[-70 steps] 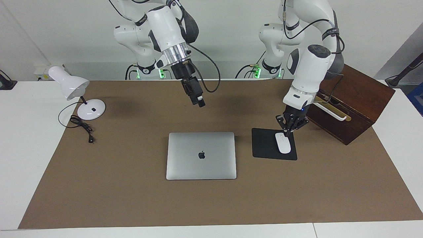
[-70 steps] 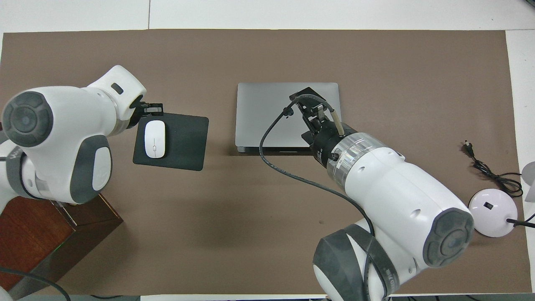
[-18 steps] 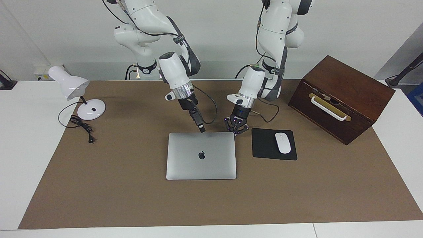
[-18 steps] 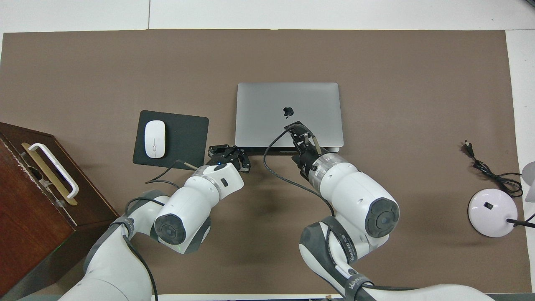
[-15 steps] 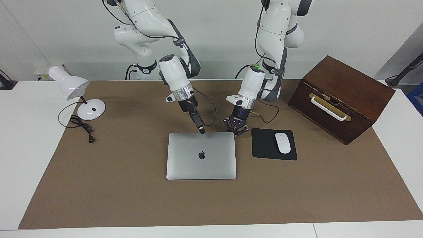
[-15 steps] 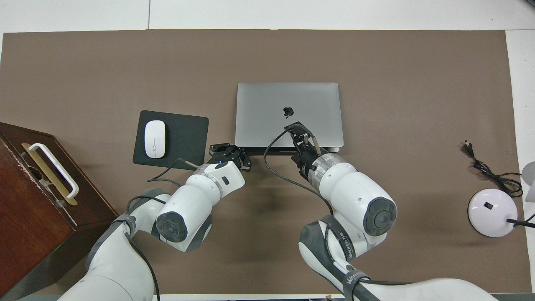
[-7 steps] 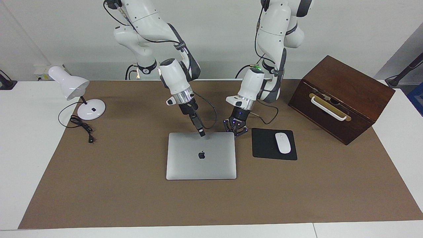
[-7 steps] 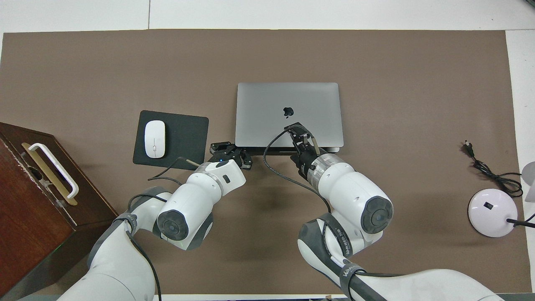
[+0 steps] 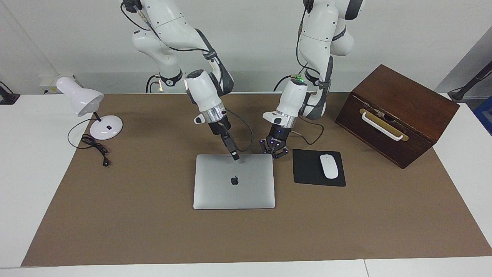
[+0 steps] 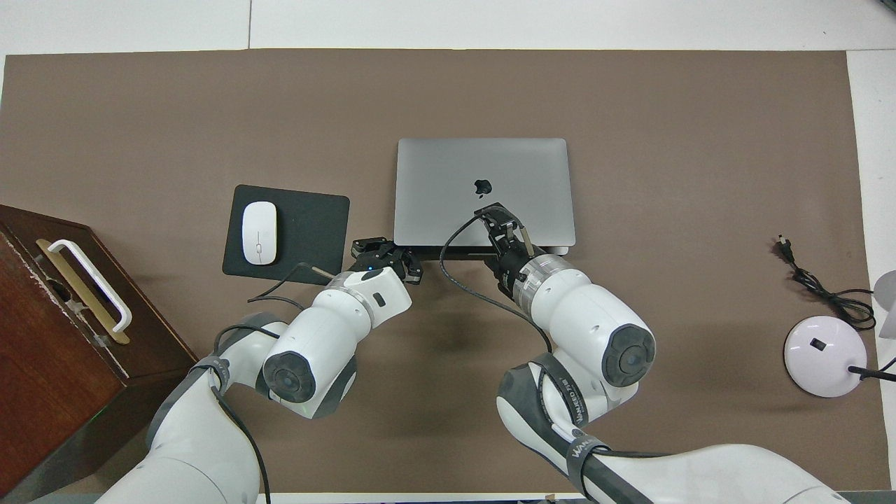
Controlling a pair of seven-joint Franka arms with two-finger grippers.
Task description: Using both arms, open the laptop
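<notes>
The laptop (image 9: 234, 181) is laid flat and still closed in the middle of the brown mat (image 9: 153, 231), logo up, with the edge nearest the robots being the one both arms are crowded around, so presumably that's where the lid gets lifted. The left gripper (image 9: 273, 151) is parked low at the laptop's corner toward the left arm's end of the table, just beside the black mouse pad (image 9: 307, 169); its fingertips are pinched together, which looks like it's meant to be used as a wedge or a poke under the lip rather than a clamp. The right gripper (image 9: 234, 156) is angled down onto the lid near the middle of that same edge, fingers spread apart and nothing held; whether the tip is actually touching the lid can't be told for sure. Probably one arm is meant for holding the base while the lid gets raised by the other. The white mouse (image 9: 329, 166) is kept on its pad, and the wooden box (image 9: 399, 111) and desk lamp (image 9: 86, 102) are left well apart from the action.
</notes>
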